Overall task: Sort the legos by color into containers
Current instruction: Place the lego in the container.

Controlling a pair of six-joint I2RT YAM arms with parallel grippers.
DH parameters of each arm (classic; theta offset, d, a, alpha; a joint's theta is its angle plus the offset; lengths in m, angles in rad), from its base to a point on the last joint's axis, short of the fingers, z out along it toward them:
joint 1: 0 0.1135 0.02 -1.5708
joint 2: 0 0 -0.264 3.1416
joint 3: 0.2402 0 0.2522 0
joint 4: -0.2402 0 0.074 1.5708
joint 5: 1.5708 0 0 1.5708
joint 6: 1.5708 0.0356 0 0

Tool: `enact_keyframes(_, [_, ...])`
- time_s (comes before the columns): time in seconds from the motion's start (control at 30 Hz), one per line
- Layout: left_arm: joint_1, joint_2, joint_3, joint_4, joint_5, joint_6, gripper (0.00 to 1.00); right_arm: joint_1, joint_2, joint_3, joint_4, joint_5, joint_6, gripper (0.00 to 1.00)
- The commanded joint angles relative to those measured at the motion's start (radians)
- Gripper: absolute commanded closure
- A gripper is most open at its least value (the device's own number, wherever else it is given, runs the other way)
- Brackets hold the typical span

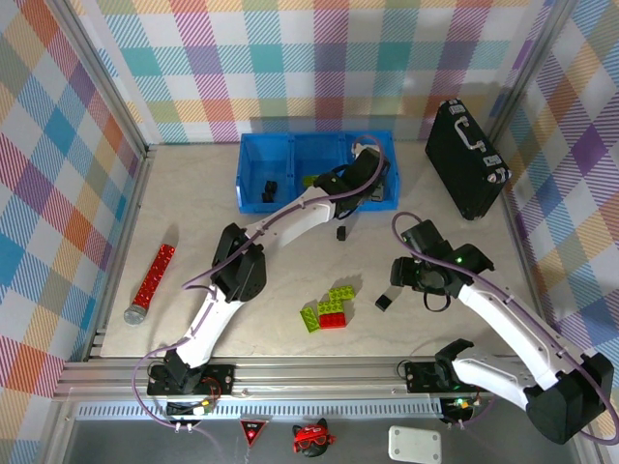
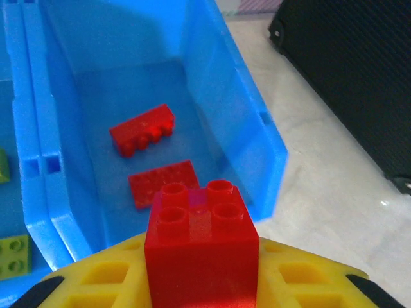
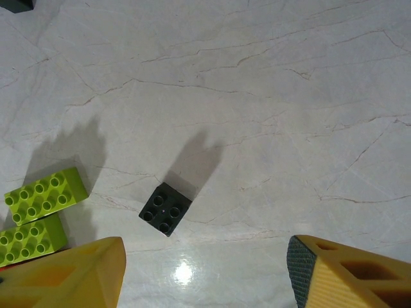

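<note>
My left gripper (image 2: 202,279) is shut on a red four-stud lego (image 2: 201,244) and hangs over the right compartment of the blue containers (image 1: 253,155). In that compartment (image 2: 225,96) lie a red brick (image 2: 142,130) and a red plate (image 2: 164,182). The middle compartment holds green legos (image 2: 14,255), and the left one holds two black legos (image 1: 270,187). My right gripper (image 3: 205,276) is open above the table, a small black lego (image 3: 166,209) just ahead of its left finger (image 3: 70,276). Three green bricks (image 3: 46,195) and a red one lie clustered (image 1: 329,307). Another black lego (image 1: 342,233) sits before the bins.
A black hard case (image 1: 467,159) lies right of the bins, close to the left gripper (image 1: 366,179). A red glittery cylinder (image 1: 152,281) rests at the left. Plaid walls enclose the table on three sides.
</note>
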Motion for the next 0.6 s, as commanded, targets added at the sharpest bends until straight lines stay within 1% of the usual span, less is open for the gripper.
enact_keyframes(0.0, [0.01,0.048,0.021,0.059,-0.121,0.048,0.65,-0.003,-0.018,0.018,-0.029,0.007,0.016,0.32])
enact_keyframes(0.17, [0.01,0.098,0.021,0.13,-0.216,0.067,0.64,-0.003,-0.022,0.009,-0.025,-0.006,0.021,0.32])
enact_keyframes(0.4, [0.01,0.164,0.024,0.189,-0.25,0.074,0.63,-0.003,-0.02,0.001,-0.023,-0.021,0.014,0.32])
enact_keyframes(0.57, [0.01,0.198,0.024,0.21,-0.264,0.053,0.62,-0.003,-0.023,-0.002,-0.018,-0.028,0.012,0.32])
